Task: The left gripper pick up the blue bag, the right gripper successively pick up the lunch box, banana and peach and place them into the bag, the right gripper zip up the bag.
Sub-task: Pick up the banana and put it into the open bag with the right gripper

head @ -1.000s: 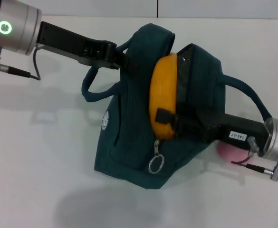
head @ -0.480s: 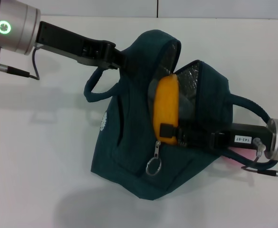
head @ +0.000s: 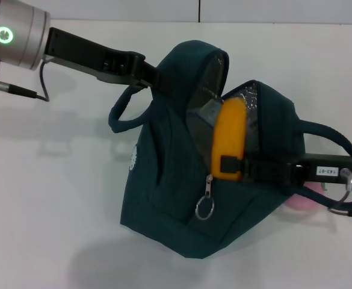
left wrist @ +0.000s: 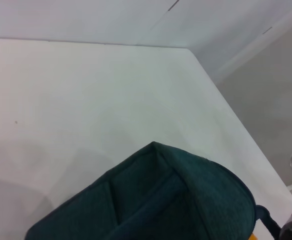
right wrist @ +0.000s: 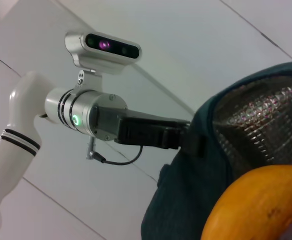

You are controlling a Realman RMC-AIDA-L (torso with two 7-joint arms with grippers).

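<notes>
You see the banana (head: 229,138) upright in the open mouth of the blue bag (head: 163,186), against the foil lining. The right gripper (head: 231,167) is closed on its lower end, coming from 3 o'clock. The left gripper (head: 144,74) pinches the bag's top edge at 10 o'clock. The peach (head: 301,201) lies on the white table (head: 55,198) to the right of the bag, at 4 o'clock.

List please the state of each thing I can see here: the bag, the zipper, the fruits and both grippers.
blue bag: unzipped, mouth open, foil lining showing.
zipper pull: hanging at the front end of the opening.
banana: gripped, standing in the bag's mouth.
peach: on the table, beside the bag, partly covered by the strap.
left gripper: shut on the bag's top edge.
right gripper: shut on the banana.
</notes>
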